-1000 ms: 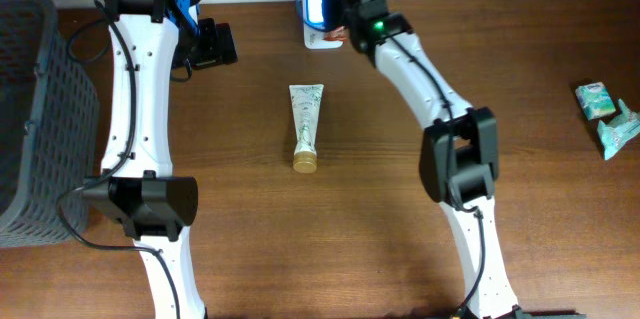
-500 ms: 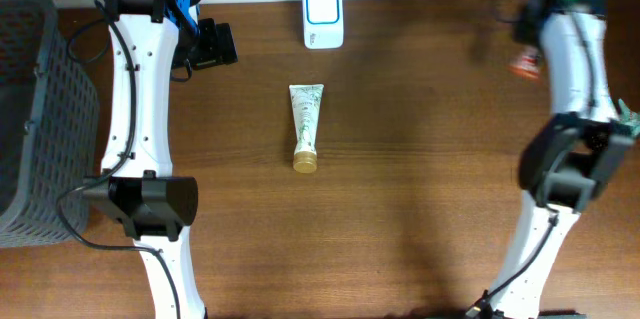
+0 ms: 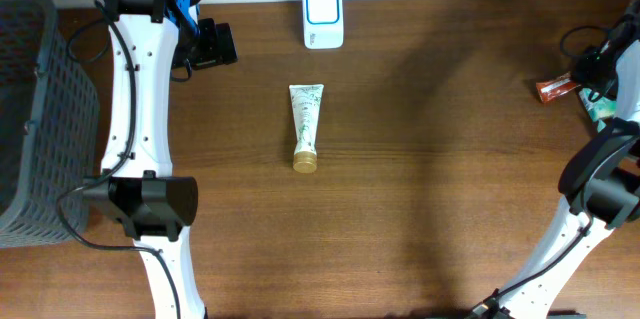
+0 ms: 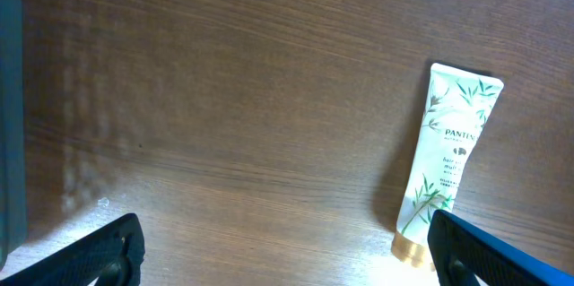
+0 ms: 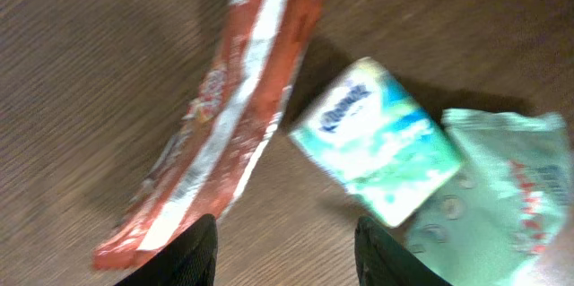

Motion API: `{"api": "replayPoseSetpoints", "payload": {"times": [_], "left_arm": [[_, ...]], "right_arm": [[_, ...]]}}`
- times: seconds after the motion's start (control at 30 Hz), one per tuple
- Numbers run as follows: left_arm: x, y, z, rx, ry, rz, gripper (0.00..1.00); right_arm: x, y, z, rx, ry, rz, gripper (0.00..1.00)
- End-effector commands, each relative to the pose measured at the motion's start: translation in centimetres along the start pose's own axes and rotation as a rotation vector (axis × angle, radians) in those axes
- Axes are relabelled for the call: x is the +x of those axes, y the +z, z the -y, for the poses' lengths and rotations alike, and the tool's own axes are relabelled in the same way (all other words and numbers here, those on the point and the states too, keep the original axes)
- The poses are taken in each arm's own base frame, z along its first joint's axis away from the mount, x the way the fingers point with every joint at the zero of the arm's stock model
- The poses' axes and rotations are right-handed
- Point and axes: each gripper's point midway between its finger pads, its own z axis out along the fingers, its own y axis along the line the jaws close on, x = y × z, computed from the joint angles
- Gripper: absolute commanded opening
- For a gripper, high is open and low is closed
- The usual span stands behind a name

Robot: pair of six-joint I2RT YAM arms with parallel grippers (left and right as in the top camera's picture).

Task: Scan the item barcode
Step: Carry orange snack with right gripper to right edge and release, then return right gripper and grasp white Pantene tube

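The item, a red-orange snack wrapper (image 3: 553, 88), lies on the wooden table at the far right; in the right wrist view the wrapper (image 5: 224, 134) lies slantwise just left of my left finger. My right gripper (image 3: 597, 67) (image 5: 287, 250) hangs over it, open, with only bare wood between the jaws. The white barcode scanner with a blue face (image 3: 323, 15) sits at the back middle, far from that gripper. My left gripper (image 3: 208, 45) (image 4: 287, 255) is wide open at the back left and holds nothing.
A green-and-white tube with a gold cap (image 3: 306, 127) (image 4: 448, 165) lies mid-table. A tissue pack (image 5: 377, 138) and a green pouch (image 5: 502, 178) lie right of the wrapper. A grey mesh basket (image 3: 40, 109) stands at the left edge.
The right arm swung from the scanner to the far right edge with the wrapper, and its jaws have opened, leaving the wrapper on the table. The left arm has not moved.
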Motion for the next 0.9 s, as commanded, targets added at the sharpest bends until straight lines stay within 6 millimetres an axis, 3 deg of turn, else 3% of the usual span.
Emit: {"api": "replayPoseSetpoints", "payload": {"times": [0.0,0.17,0.27,0.33,0.37,0.47,0.57,0.73,0.87], "left_arm": [[-0.1,-0.8,-0.1,-0.001,0.0,0.022,0.99],[-0.2,-0.8,-0.1,-0.001,0.0,0.022,0.99],[-0.1,-0.8,-0.1,-0.001,0.0,0.022,0.99],[-0.1,-0.8,-0.1,-0.001,0.0,0.022,0.99],[-0.1,-0.8,-0.1,-0.001,0.0,0.022,0.99],[-0.1,-0.8,-0.1,-0.001,0.0,0.022,0.99],[-0.1,-0.8,-0.1,-0.001,0.0,0.022,0.99],[-0.1,-0.8,-0.1,-0.001,0.0,0.022,0.99],[-0.1,-0.8,-0.1,-0.001,0.0,0.022,0.99]], "right_arm": [[0.6,-1.4,-5.2,-0.193,-0.037,-0.014,0.47],[1.6,-5.0,-15.1,-0.565,-0.122,-0.034,0.47],[2.5,-7.7,-19.7,-0.703,-0.185,-0.042,0.47],[4.5,-10.4,-23.6,-0.852,-0.232,-0.096,0.47],[6.6,-12.5,-26.2,-0.982,-0.263,-0.16,0.49],[10.6,-15.4,-29.5,-1.115,-0.321,-0.282,0.52],[15.1,-16.3,-32.5,-1.094,-0.457,-0.346,0.52],[21.7,-14.3,-36.1,-0.807,-0.677,-0.343,0.45],[26.8,-13.3,-38.3,-0.583,-0.714,-0.343,0.44]]}}
